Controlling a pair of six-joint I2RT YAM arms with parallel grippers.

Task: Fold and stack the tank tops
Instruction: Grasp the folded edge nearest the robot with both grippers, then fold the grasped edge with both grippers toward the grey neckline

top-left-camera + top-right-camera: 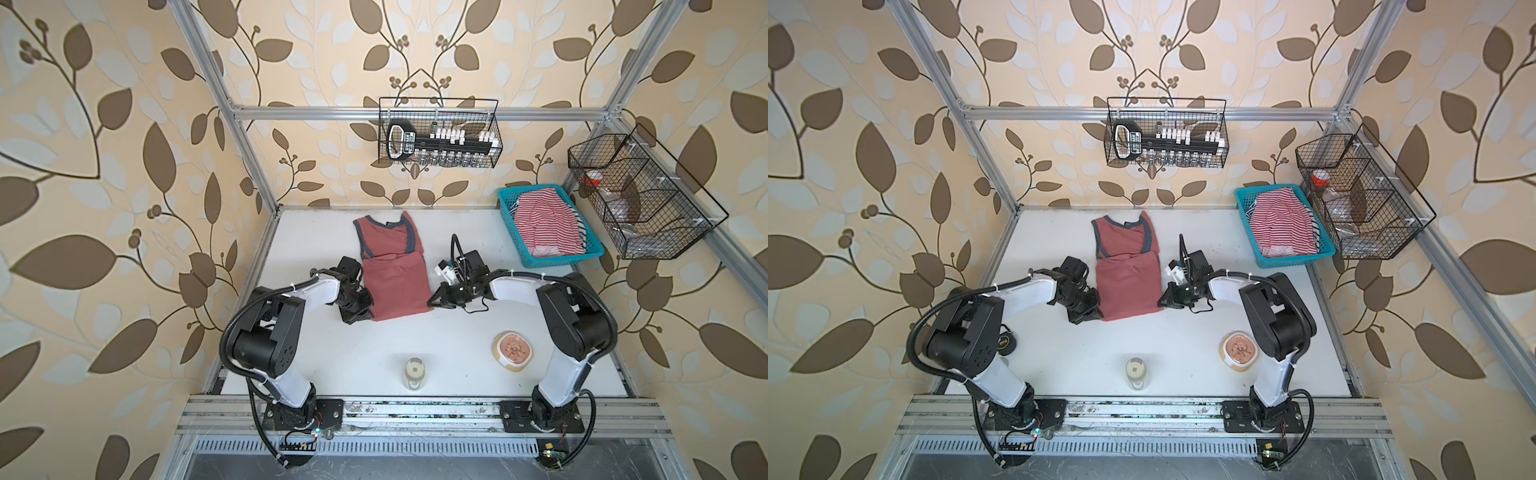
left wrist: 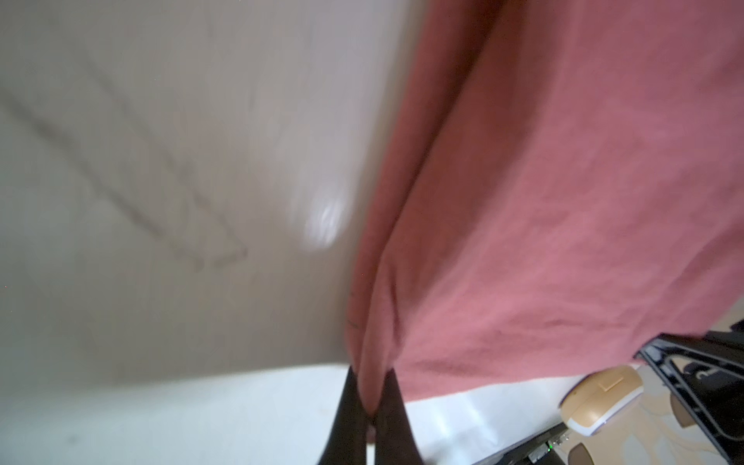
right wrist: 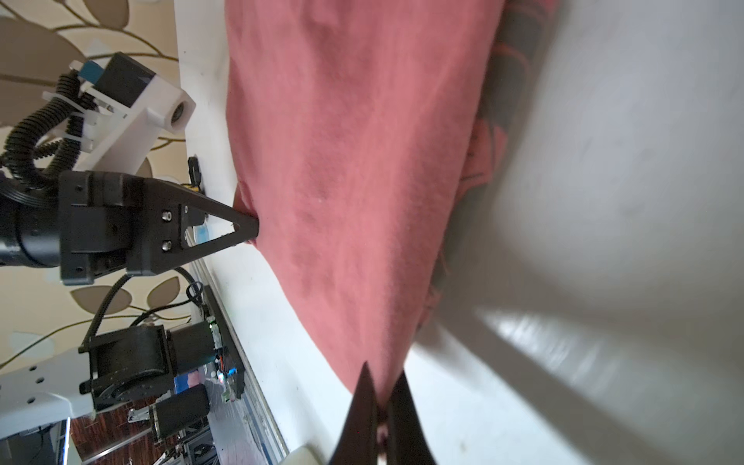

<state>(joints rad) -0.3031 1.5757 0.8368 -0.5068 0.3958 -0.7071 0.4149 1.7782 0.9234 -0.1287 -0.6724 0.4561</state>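
Wrist views: brick-red tank top (image 2: 563, 201) pinched twice.
Left gripper (image 2: 372, 386) closed on its left hem corner, right gripper (image 3: 384, 376) closed on its right hem corner.

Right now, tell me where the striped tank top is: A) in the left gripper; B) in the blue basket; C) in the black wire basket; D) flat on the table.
B: the striped tank top lies bunched in the blue basket, in both top views.

Striped top (image 1: 544, 224) bunched in basket (image 1: 552, 259); brick-red top (image 1: 395, 282) held in both grippers.
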